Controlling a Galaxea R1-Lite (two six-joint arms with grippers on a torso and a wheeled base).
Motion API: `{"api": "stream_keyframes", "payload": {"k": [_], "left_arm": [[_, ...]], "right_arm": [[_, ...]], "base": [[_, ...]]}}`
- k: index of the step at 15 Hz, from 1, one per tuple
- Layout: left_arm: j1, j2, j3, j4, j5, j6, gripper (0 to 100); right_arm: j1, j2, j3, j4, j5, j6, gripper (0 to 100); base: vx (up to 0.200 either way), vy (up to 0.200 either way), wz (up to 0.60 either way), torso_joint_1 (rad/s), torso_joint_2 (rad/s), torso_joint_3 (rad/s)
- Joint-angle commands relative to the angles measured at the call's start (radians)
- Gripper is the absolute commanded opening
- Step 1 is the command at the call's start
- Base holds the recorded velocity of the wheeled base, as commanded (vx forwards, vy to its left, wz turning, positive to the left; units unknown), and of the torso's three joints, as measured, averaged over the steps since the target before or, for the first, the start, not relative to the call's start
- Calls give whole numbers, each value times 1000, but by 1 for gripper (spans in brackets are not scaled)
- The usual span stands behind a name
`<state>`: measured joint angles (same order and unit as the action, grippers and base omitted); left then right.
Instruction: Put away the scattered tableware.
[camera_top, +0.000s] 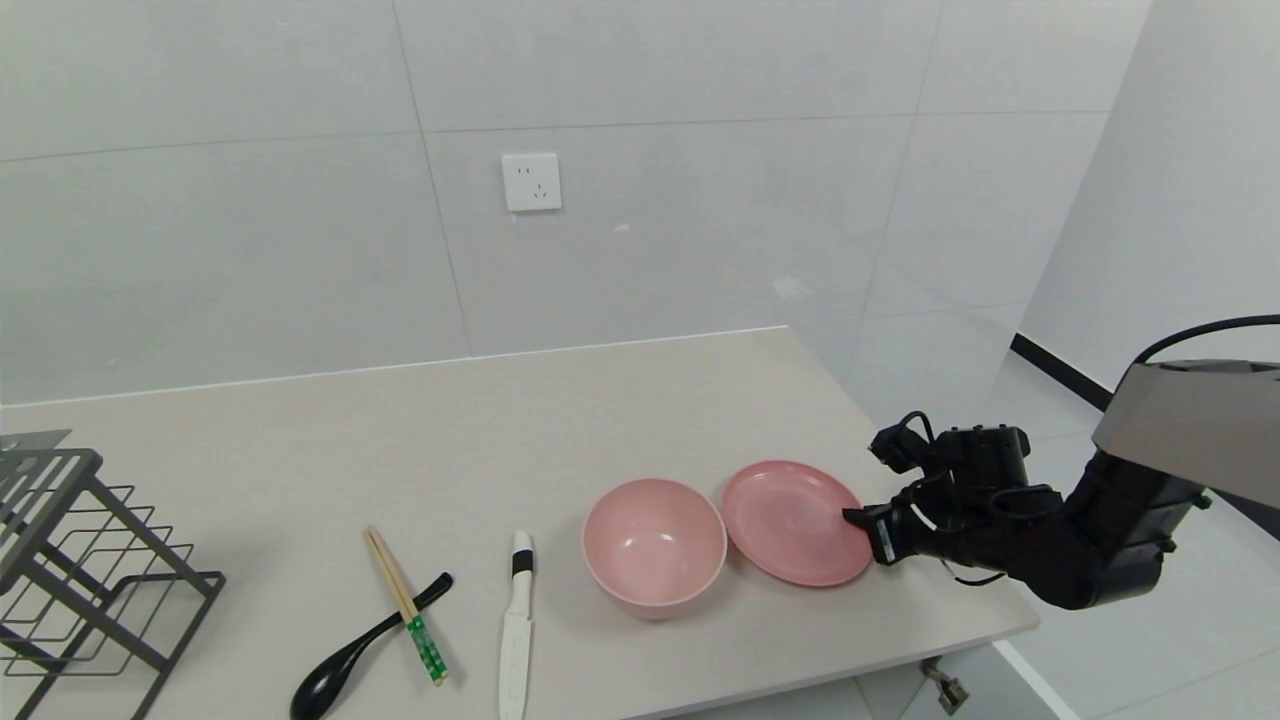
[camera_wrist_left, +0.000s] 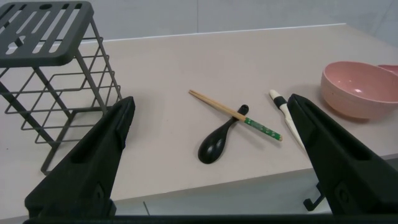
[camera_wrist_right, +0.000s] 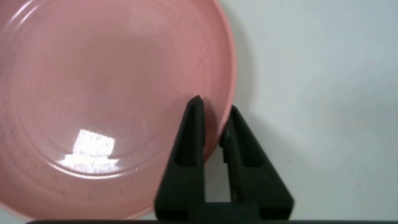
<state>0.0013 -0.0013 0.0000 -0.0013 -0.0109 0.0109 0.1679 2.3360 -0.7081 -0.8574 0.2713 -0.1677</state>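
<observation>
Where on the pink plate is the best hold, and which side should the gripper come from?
Grip the thin rim on the right side of the pink plate, coming in from the table's right edge. The plate lies flat and shallow, so only its rim offers a pinch, and the pink bowl crowds its left side. The right gripper is closed across that rim.

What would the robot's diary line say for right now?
right gripper: shut on plate rim | left gripper: open, holding nothing | bowl, spoon, chopsticks, knife: on table
</observation>
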Motion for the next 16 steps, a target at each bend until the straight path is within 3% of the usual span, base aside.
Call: {"api": "stream_keyframes", "payload": {"k": [1, 8, 12, 16], "left_arm": [[0, 1, 0, 0, 0, 0, 100], [0, 1, 0, 0, 2, 0, 100], [0, 1, 0, 0, 2, 0, 100], [0, 1, 0, 0, 0, 0, 100]], "right_arm": [[-5, 0, 1, 6, -3, -3, 0], [-53, -145, 30, -61, 0, 46, 0], [-50, -248, 200, -264, 5, 145, 0], [-48, -376, 291, -379, 8, 240, 0]], "base": [[0, 0, 0, 0, 0, 0], [0, 0, 0, 0, 0, 0], [0, 0, 0, 0, 0, 0], [0, 0, 0, 0, 0, 0]]}}
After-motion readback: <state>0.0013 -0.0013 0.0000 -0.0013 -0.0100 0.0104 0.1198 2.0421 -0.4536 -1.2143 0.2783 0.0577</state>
